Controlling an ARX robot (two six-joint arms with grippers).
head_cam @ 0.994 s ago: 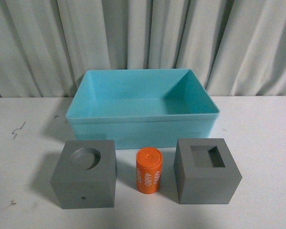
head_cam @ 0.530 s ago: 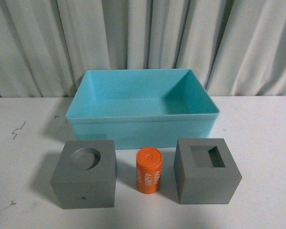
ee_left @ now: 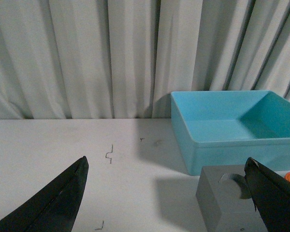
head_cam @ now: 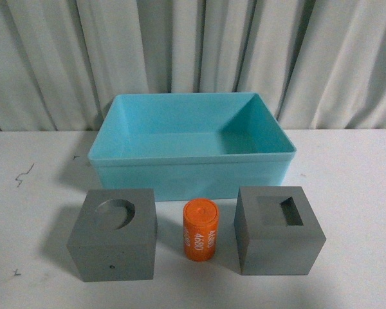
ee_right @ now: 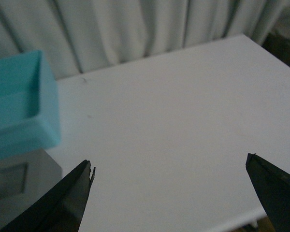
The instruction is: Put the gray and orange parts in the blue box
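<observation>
Blue box (head_cam: 190, 177) sits on the white table (head_cam: 38, 206) before a curtain (head_cam: 51, 58). In a row just before its front wall, apart: round-recess cube (head_cam: 114, 241), orange cylinder (head_cam: 201, 232), square-recess cube (head_cam: 278, 248). Left gripper (ee_left: 165, 166) and right gripper (ee_right: 169, 162) are both spread wide, empty.

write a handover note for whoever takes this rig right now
Left hand: open, empty, round-hole cube in its view.
Right hand: open, empty, square-hole cube in its view.
Both cubes and the cylinder stand in a row on the table in front of the box, cylinder in the middle.
Done: nothing, the box is empty.
Left: all three parts into the box.
</observation>
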